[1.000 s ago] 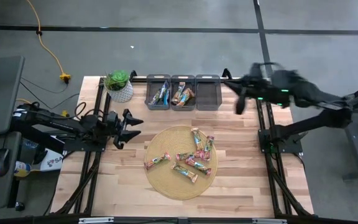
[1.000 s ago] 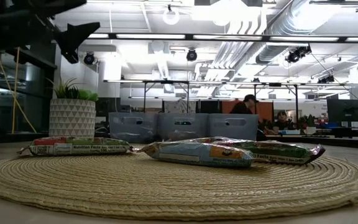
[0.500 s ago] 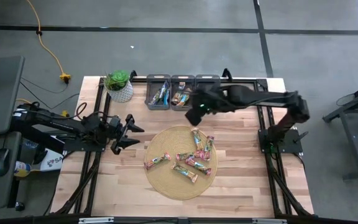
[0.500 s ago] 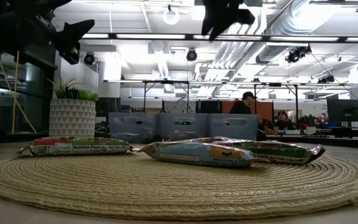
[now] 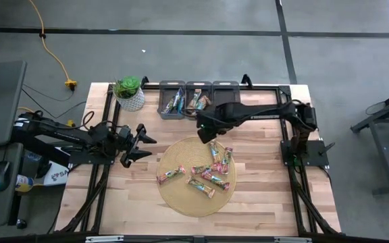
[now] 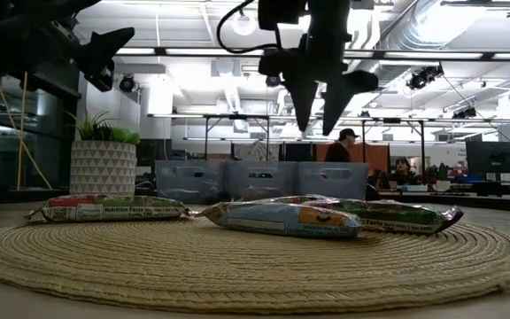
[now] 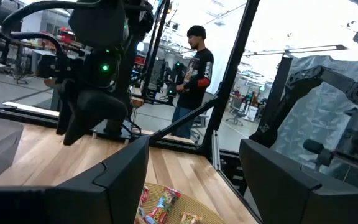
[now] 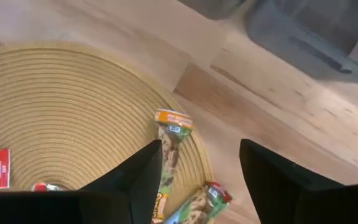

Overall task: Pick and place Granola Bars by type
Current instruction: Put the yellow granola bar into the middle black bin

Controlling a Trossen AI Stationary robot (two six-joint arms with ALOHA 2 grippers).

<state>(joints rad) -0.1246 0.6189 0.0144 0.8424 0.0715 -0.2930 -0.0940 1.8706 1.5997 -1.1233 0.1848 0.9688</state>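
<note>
Hovering my right gripper (image 5: 206, 131) with fingers apart over the twelve o'clock edge of the woven mat (image 5: 174, 196), I lined up on the bars (image 5: 211, 169) heaped there, while my left gripper (image 5: 140, 142) waited open at nine o'clock.

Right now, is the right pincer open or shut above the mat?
Open. The right pincer hangs empty above the woven mat; its two fingers stand apart in the low view and the right wrist view.

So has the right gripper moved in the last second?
Yes. The right gripper swung from beyond the bins' right end, leftward and down over the round mat's far edge.
</note>
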